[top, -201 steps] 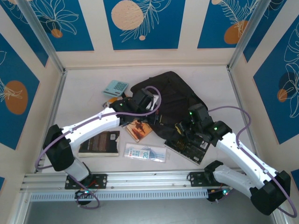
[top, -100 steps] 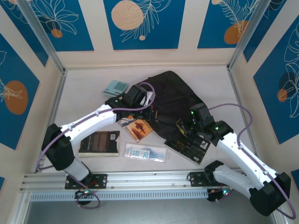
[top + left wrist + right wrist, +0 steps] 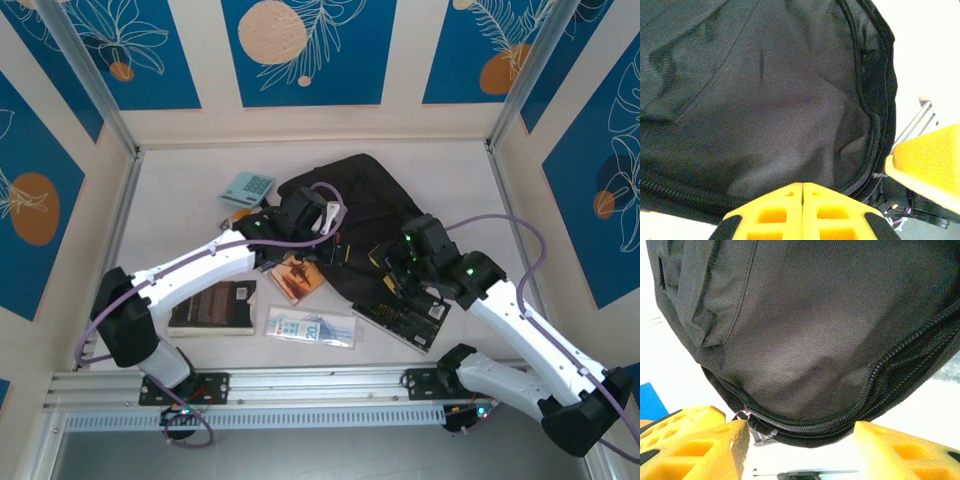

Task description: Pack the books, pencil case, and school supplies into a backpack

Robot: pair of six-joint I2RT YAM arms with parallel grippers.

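**Operator:** How far along am I?

**Spotter:** Barely started, by my reading. The backpack (image 3: 375, 195) lies flat in the middle of the table (image 3: 180, 200), and none of your things can be seen inside it. The brown-black book (image 3: 213, 307) and the pencil case (image 3: 312, 326) sit side by side near the arm bases. The orange book (image 3: 298, 278) is just behind them, close to the backpack's left side. The black book with gold pattern (image 3: 408, 318) lies at the backpack's near right corner. The teal square item (image 3: 247, 187) sits off to the far left.

**Operator:** And my grippers?

**Spotter:** Your left gripper (image 3: 802, 192) has its pads pressed together, facing the backpack's dark fabric. I see nothing between them, though a pinch of cloth could be hidden. Your right gripper (image 3: 800, 440) stands apart, its fingers on either side of the backpack's zipped edge. The zipper pull (image 3: 742, 415) is right at one fingertip.

**Operator:** So what's left?

**Spotter:** Nearly everything, I'd say. The zip looks partly open where your right wrist camera sees it, so you likely have to widen the opening first. After that the books, the pencil case and the teal square item all need to go in.
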